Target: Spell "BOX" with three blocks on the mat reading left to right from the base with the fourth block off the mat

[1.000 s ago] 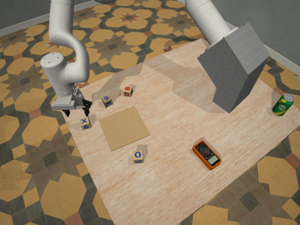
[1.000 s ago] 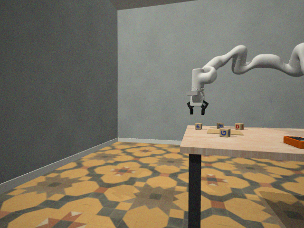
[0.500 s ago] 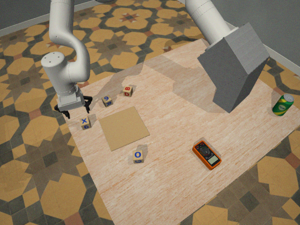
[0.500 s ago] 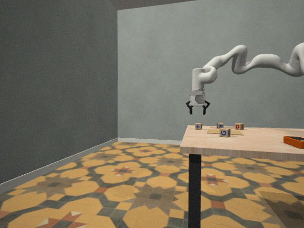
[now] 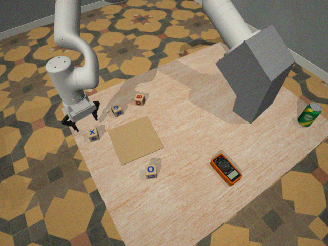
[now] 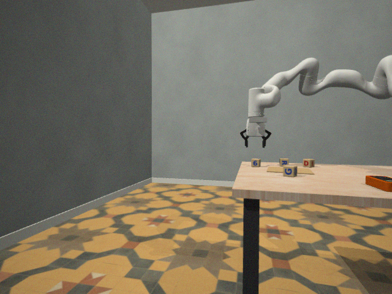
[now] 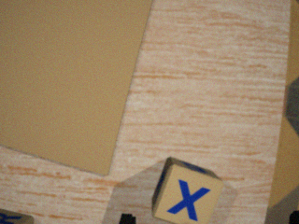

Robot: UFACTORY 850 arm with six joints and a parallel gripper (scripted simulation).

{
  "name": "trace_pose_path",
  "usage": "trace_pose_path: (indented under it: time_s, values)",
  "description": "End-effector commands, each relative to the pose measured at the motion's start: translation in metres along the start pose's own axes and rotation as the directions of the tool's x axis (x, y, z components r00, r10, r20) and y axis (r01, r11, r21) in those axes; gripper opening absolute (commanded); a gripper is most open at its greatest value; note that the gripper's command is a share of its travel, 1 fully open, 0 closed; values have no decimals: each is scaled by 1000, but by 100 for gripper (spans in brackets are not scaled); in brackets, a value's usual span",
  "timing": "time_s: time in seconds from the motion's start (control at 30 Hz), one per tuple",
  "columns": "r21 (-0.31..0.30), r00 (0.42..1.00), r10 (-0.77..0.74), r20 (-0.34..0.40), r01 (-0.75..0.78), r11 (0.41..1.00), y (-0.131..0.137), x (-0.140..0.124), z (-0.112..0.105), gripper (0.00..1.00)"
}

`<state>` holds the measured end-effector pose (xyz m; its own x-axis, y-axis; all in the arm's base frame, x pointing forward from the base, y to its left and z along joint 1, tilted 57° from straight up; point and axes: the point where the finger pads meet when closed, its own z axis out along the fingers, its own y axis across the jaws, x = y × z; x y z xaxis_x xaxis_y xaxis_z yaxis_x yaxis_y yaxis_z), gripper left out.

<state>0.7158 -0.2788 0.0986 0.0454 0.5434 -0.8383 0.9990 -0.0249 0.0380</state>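
The top view looks steeply down over the whole worktop [image 5: 185, 201]. The exterior view stands low and far off, facing its edge [image 6: 285, 193]. The wrist view looks straight down, close. All share the mat [image 5: 135, 140] [image 6: 274, 169] [image 7: 65, 79].

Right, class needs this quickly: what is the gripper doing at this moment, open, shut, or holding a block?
Gripper: open, holding nothing, above the X block.

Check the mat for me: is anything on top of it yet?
Nothing rests on the mat. The X block, O block, B block and 9 block all sit beside it on the table. What's beneath the mat is covered.
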Motion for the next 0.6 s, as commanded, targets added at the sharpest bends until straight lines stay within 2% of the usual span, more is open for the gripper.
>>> trace_pose_path:
  time_s: [0.0,0.1,0.13,0.27,0.57]
  values:
    - [5,990,-138,-4,138,990,0,0,-2,100]
    - [5,987,-161,-4,161,987,0,0,-2,100]
    - [5,973,-229,-5,229,973,-1,0,-2,100]
    - [4,952,-306,-5,306,952,-2,0,-2,100]
    - [3,867,-499,-6,499,867,-3,1,-3,100]
